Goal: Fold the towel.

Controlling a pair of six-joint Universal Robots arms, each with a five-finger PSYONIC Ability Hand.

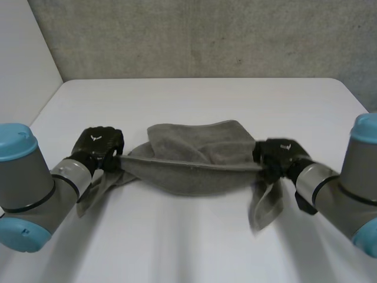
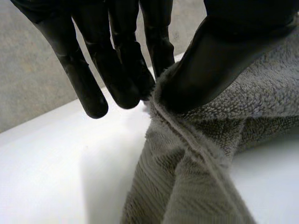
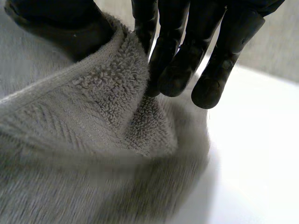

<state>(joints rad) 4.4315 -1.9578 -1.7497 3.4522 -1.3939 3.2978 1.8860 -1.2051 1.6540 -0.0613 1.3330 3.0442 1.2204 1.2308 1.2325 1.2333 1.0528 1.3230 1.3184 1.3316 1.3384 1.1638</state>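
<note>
A grey towel (image 1: 194, 159) is stretched in a band between my two hands over the white table (image 1: 194, 100), its middle sagging onto the tabletop. My left hand (image 1: 97, 144) pinches the towel's left end, and a corner hangs down below it. In the left wrist view the thumb (image 2: 215, 60) presses the towel's hem (image 2: 187, 135) against the fingers. My right hand (image 1: 277, 156) pinches the right end, with another corner drooping under it. Seen from the right wrist, the fingers (image 3: 177, 65) and thumb clamp a fold of the towel (image 3: 93, 140).
A grey wall (image 1: 206, 35) stands behind the table's far edge, and a pale panel (image 1: 23, 53) borders the left side. Bare tabletop lies beyond the towel and in front of it between my arms.
</note>
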